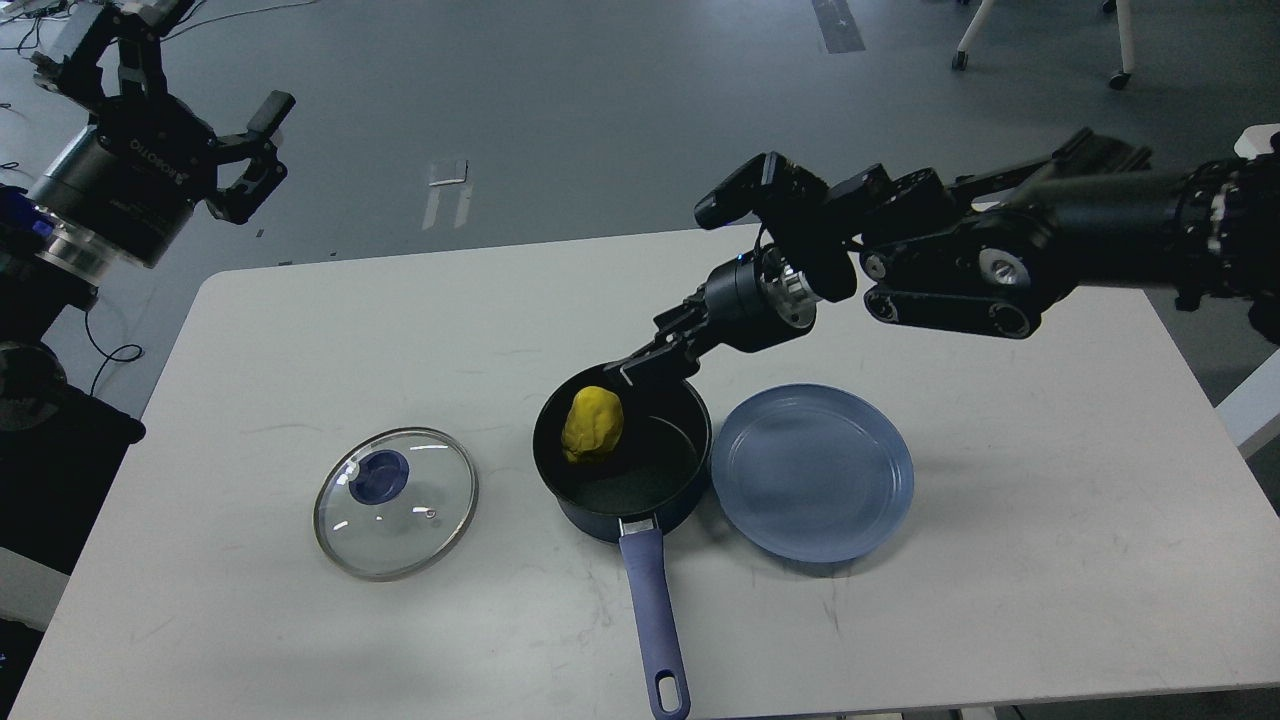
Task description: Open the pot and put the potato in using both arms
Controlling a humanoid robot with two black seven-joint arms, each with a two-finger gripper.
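Lid (396,502) off, lying toward surface's left edge. Potato (592,425) inside pot (622,452). Right gripper (655,365) fingers at rim, grip unclear. Left gripper (235,150) fingers spread, empty. Task near complete.

There is only one camera here, set up high on the robot's own head and tilted forward and down over the white table (1050,520). It sits close enough that the table's near edge runs out of the bottom of the picture, while the far edge lies about a third of the way down, with grey floor (600,90) stretching away beyond it. The left arm (110,190) enters from the left border and the right arm (1100,240) from the right border, so the view looks out between them. The near left corner of the table is cut off. With no second view, nothing is shared.
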